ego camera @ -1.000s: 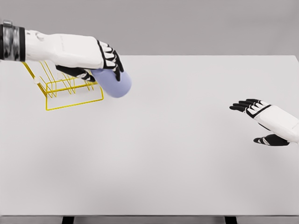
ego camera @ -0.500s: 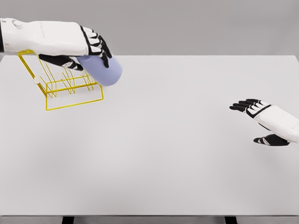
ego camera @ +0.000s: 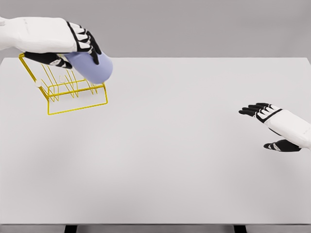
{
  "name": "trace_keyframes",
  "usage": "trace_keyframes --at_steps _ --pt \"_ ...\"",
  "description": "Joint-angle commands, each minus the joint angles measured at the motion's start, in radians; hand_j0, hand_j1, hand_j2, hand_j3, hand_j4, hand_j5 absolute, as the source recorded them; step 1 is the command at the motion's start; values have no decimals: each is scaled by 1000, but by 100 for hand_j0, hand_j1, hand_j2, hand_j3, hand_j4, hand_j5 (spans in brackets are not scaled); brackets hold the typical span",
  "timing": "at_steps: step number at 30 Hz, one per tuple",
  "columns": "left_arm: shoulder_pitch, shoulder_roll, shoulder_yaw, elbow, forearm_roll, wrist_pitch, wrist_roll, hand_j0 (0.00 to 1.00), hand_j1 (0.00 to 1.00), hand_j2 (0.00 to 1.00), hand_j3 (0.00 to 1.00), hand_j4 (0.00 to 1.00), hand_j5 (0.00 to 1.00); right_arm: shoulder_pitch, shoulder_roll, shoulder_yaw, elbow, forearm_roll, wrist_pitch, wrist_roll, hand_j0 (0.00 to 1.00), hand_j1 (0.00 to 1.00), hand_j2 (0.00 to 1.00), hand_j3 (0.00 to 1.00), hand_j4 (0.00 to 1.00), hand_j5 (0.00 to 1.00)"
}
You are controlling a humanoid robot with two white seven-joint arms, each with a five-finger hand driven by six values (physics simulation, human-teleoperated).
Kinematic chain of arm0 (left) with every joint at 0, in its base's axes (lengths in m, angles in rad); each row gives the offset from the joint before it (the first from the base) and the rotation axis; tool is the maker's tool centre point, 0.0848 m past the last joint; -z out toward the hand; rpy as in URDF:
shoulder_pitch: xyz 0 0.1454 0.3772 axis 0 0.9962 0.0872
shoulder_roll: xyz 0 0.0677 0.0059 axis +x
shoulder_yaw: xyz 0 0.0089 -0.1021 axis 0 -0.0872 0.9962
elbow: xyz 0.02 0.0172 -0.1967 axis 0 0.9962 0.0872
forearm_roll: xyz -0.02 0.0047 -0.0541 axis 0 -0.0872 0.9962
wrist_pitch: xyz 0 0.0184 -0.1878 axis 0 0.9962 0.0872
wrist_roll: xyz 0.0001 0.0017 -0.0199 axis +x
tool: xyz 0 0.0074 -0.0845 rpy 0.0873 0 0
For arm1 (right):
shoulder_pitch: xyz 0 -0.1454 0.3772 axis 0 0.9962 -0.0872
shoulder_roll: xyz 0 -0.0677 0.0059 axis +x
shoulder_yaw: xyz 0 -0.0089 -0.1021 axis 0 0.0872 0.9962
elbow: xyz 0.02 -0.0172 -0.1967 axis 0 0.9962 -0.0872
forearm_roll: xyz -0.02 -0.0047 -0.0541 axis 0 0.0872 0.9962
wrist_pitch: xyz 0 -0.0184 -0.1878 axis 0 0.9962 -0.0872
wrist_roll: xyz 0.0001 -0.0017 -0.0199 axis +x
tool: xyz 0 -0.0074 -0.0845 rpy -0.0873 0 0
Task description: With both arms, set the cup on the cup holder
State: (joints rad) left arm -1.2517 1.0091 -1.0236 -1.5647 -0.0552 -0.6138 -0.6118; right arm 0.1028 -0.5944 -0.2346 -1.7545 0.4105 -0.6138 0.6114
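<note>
Cup (ego camera: 92, 68), gripped by left hand (ego camera: 73, 41) fingers, hangs above yellow holder (ego camera: 68, 92); right hand (ego camera: 272, 124) spread.

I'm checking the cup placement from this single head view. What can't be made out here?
- Whether the cup touches the yellow cup holder: head view, the cup overlaps the wires.
- The cup's opening: covered by the left hand.
- The right hand: its arm is cut off by the right edge.
</note>
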Motion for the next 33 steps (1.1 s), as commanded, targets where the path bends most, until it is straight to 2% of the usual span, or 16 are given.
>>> trace_keyframes --at_steps 1,13,22,28,31,32,33 --pt "0 6 4 18 0 3 1 55 55 55 55 55 55 0 -1 0 0 -7 3 0 100 100 100 100 100 100" --pt "11 3 0 103 -12 3 1 55 55 55 55 55 55 0 -2 0 0 -7 3 0 100 100 100 100 100 100" --pt "43 -3 -1 160 -12 3 1 55 55 55 55 55 55 0 -1 -2 0 -7 3 0 100 100 100 100 100 100" --pt "64 -9 -1 163 -29 3 1 56 56 56 56 56 56 0 -1 -2 0 -7 3 0 100 100 100 100 100 100" --pt "69 -10 -1 172 -31 3 1 61 61 61 61 61 61 0 1 -2 0 -7 3 0 100 100 100 100 100 100" --pt "69 -10 -1 172 -32 3 1 70 70 70 70 70 70 -3 -18 -22 6 5 11 0 100 100 100 100 100 100" --pt "69 -15 -1 172 -35 3 1 79 79 79 79 79 79 2 -36 -35 1 24 192 0 100 100 100 100 100 100"
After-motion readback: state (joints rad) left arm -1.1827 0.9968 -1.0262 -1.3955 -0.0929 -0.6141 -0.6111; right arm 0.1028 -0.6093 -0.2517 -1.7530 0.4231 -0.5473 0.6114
